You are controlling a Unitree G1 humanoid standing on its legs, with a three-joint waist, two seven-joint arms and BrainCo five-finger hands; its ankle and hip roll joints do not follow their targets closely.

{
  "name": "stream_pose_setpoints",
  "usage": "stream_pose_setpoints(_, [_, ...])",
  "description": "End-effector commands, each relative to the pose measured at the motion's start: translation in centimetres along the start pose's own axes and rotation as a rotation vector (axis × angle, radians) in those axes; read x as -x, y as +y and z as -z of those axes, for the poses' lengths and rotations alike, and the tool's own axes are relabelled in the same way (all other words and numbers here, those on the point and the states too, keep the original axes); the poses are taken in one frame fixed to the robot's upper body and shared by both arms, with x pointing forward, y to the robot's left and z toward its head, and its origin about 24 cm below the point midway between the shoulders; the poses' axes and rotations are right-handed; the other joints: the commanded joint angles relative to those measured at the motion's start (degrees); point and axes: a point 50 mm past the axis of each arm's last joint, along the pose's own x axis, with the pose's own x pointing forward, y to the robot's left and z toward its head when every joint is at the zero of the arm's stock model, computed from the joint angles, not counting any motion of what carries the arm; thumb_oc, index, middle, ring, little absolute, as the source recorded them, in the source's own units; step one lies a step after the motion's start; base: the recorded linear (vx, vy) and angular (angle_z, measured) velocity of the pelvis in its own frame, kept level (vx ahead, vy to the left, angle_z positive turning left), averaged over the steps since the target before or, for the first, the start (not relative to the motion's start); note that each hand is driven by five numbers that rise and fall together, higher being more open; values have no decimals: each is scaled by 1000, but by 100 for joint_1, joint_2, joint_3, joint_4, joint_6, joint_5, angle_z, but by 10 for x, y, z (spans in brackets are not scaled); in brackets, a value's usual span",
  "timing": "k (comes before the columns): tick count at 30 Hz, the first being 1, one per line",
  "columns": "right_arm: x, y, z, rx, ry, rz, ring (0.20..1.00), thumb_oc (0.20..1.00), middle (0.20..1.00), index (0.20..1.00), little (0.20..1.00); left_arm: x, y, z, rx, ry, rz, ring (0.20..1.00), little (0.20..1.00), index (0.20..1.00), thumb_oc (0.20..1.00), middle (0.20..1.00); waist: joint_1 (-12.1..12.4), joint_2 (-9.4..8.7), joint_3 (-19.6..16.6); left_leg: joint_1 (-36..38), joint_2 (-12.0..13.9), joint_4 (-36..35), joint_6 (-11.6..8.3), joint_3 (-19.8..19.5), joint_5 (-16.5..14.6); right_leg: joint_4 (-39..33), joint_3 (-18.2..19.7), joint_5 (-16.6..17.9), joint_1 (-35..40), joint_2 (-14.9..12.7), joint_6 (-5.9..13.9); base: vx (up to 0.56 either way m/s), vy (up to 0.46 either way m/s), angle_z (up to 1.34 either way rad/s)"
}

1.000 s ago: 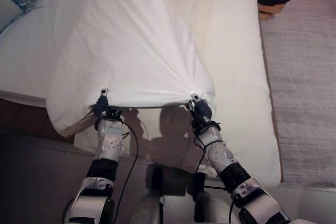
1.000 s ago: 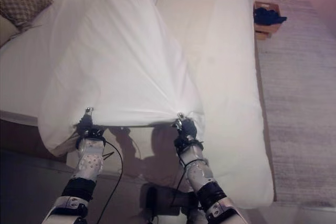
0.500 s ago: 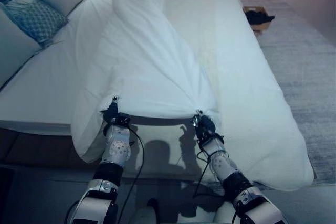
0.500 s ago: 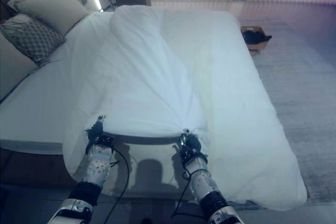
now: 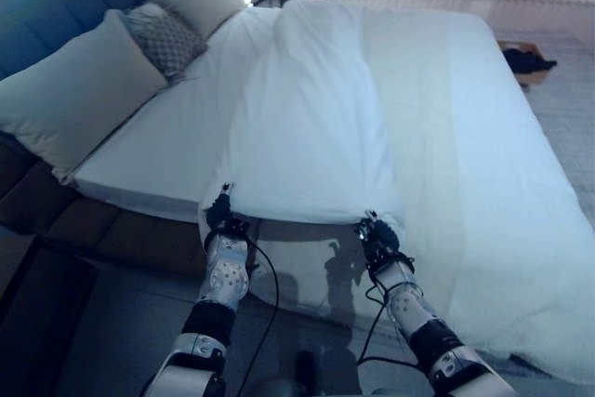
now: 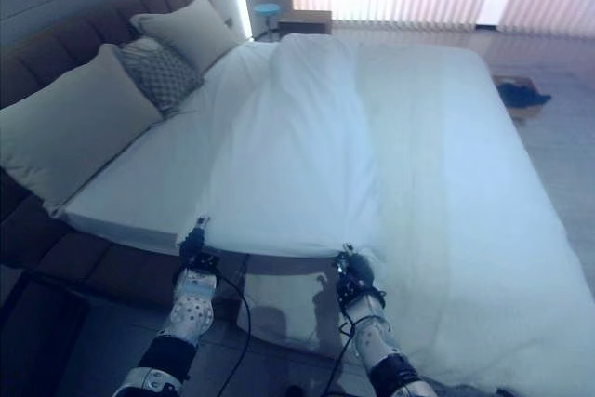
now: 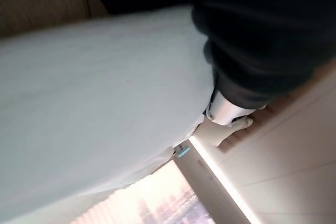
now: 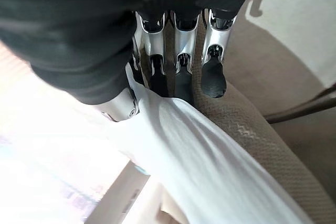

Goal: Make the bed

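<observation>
White duvet [image 5: 316,127] lies on the bed [image 5: 167,151], folded back on itself so a doubled band runs down the middle, its free edge lifted taut between the two hands at the near side. The left hand [image 5: 220,214] grips one corner of that edge and the right hand [image 5: 376,234] the other; in the right wrist view the fingers [image 8: 181,72] are curled with the cloth pinched against the thumb, and in the left wrist view the cloth passes under the hand's cover in a like hold. To the robot's left of the fold the bare sheet is uncovered up to the pillows [image 5: 79,90], which sit in a row against the headboard [image 6: 56,48]. Judgement: the task is partly done. The duvet has yet to be spread over the uncovered side and smoothed. A box [image 5: 525,55] stands on the floor beyond the bed.
</observation>
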Motion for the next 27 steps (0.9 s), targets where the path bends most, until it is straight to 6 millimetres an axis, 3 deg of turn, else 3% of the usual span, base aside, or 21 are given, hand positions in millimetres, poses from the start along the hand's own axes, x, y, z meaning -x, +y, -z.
stream_pose_setpoints(1, [-4, -18, -32, -46, -132, 86, 200, 200, 200, 200, 200, -1, 16, -65, 21, -272, -3, 200, 200, 200, 200, 200, 225, 50, -459, 681, 907, -744, 144, -860, 432, -161, 515, 376, -601, -206, 734, 184, 535, -25])
stream_pose_setpoints(3, [-6, -15, -31, -41, -119, 85, 200, 200, 200, 200, 200, -2, 20, -68, 10, -275, -19, 200, 200, 200, 200, 200, 288, 89, -541, 820, 1198, -1132, -4, -1287, 686, -198, 807, 494, -626, -407, 907, 143, 621, -13])
stream_pose_setpoints(4, [-7, -13, -30, -33, -105, 81, 200, 200, 200, 200, 200, -2, 23, -68, 8, -273, -28, 200, 200, 200, 200, 200, 362, 109, -529, 952, 1131, -1090, -89, -1538, 509, -213, 983, 609, -625, -538, 988, 60, 434, -32])
stream_pose_setpoints(5, [-7, -13, -30, -33, -106, 80, 200, 200, 200, 200, 200, -2, 22, -68, 8, -273, -27, 200, 200, 200, 200, 200, 368, 105, -532, 936, 1125, -1094, -87, -1535, 531, -231, 991, 638, -638, -543, 991, 68, 734, -56])
stream_pose_setpoints(6, [-8, -12, -30, -6, -94, 70, 200, 200, 200, 200, 200, -2, 22, -63, 8, -252, -22, 200, 200, 200, 200, 200, 340, 129, -603, 1096, 898, -1225, -130, -1340, -71, -421, 1025, 1133, -556, -999, 1221, 29, 530, -55])
stream_pose_setpoints(7, [-8, -12, -30, -6, -94, 70, 200, 200, 200, 200, 200, -2, 22, -63, 8, -252, -21, 200, 200, 200, 200, 200, 347, 117, -611, 1080, 880, -1233, -124, -1332, -45, -450, 1035, 1168, -567, -1016, 1230, -51, 1071, -38])
stream_pose_setpoints(8, [-6, -9, -26, 31, -80, 44, 200, 200, 200, 200, 200, 1, 24, -57, -24, -233, -8, 200, 200, 200, 200, 200, 461, 51, -538, 1084, 573, -1176, 29, -978, -271, -542, 699, 2294, -820, -1498, 1208, -109, 557, -25])
stream_pose_setpoints(9, [-6, -8, -26, 30, -80, 44, 200, 200, 200, 200, 200, 1, 24, -57, -25, -233, -8, 200, 200, 200, 200, 200, 471, 30, -552, 1061, 549, -1184, 38, -962, -244, -568, 720, 2330, -846, -1520, 1216, -172, 761, -80])
stream_pose_setpoints(11, [-6, -5, -21, 7, -76, 36, 200, 200, 200, 200, 200, 1, 25, -61, -52, -246, -6, 200, 200, 200, 200, 200, 663, 140, -438, 1165, 509, -1699, 155, -500, -51, -389, -230, 2144, -1012, -1577, 1097, -210, 712, -112])
stream_pose_setpoints(12, [-8, -3, -20, 4, -74, 36, 200, 200, 200, 200, 200, 1, 25, -61, -69, -244, 0, 200, 200, 200, 200, 200, 643, 230, -392, 1144, 397, -1837, 246, -474, 117, 120, -270, 1661, -1066, -1127, 967, -182, 675, -66])
stream_pose_setpoints(13, [-8, -3, -20, 4, -75, 35, 200, 200, 200, 200, 200, 1, 25, -61, -69, -245, 1, 200, 200, 200, 200, 200, 639, 225, -393, 1135, 394, -1853, 242, -478, 139, 148, -268, 1652, -1094, -1133, 959, -142, 639, -23])
stream_pose_setpoints(14, [-8, -1, -16, -12, -63, 24, 200, 200, 200, 200, 200, 1, 23, -59, -72, -231, 18, 200, 200, 200, 200, 200, 704, 263, -409, 1187, 288, -2162, 273, -429, 346, 344, -508, 1215, -1004, -749, 876, -89, 411, 32])
stream_pose_setpoints(17, [-7, -3, -10, -28, -46, 24, 200, 200, 200, 200, 200, 3, 28, -61, -79, -234, 3, 200, 200, 200, 200, 200, 805, 200, -482, 1327, 50, -2518, 289, -331, 569, 195, -977, 655, -745, -38, 659, -69, 352, 28])
stream_pose_setpoints(20, [-5, -13, -10, -55, -54, 55, 200, 200, 200, 200, 200, 3, 34, -53, -56, -205, -27, 200, 200, 200, 200, 200, 728, -3, -501, 1351, -363, -2537, 246, -409, 688, -191, -438, 512, -675, 829, 530, -21, 217, 13])
stream_pose_setpoints(21, [-5, -26, -14, -43, -65, 106, 200, 200, 200, 200, 200, 5, 42, -52, -64, -205, -65, 200, 200, 200, 200, 200, 676, -43, -505, 1325, -497, -2501, 243, -461, 679, -404, -213, 510, -615, 946, 438, -11, 141, 78])
stream_pose_setpoints(22, [-5, -26, -14, -42, -65, 105, 200, 200, 200, 200, 200, 5, 42, -52, -64, -205, -65, 200, 200, 200, 200, 200, 667, -38, -512, 1302, -497, -2495, 243, -469, 699, -443, -223, 549, -616, 949, 436, 29, 186, 116])
stream_pose_setpoints(23, [-2, -27, -17, -49, -82, 101, 200, 200, 200, 200, 200, 7, 40, -39, -67, -160, -40, 200, 200, 200, 200, 200, 563, 6, -547, 1322, -640, -2447, 200, -593, 706, -529, -114, 566, -478, 921, 307, 55, 149, 96])
stream_pose_setpoints(27, [3, -42, -11, -29, -55, 136, 200, 200, 200, 200, 200, 12, 49, -34, -31, -146, -66, 200, 200, 200, 200, 200, 507, 45, -468, 1162, -771, -1786, 116, -524, 462, -697, -332, 639, -290, 749, 310, 42, 124, 46])
